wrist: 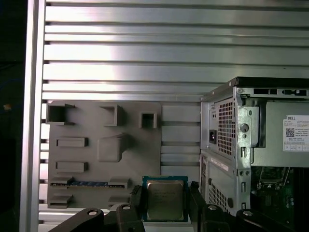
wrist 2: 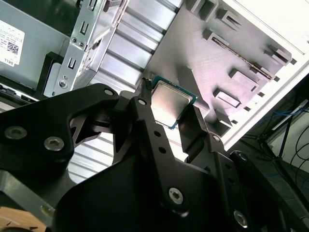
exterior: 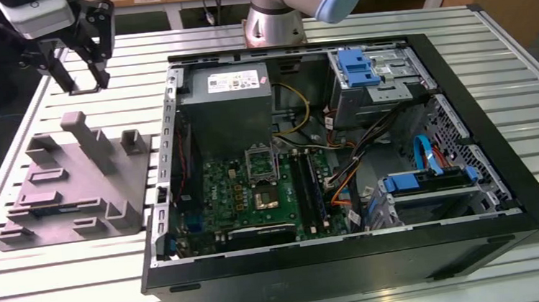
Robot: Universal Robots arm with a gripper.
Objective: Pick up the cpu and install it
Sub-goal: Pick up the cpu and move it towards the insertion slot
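Cpu (wrist: pixel 164 199) between gripper (exterior: pixel 84 83) fingers (wrist: pixel 195 195), both tight against its opposite edges.

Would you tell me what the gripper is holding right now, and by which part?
The gripper holds the cpu by two opposite side edges, one of its fingers pressed against each.

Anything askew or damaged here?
Nothing stands out. The small square silver-topped cpu sits straight in the black claw, and the grey moulded plastic tray lies flat on the slatted metal table.
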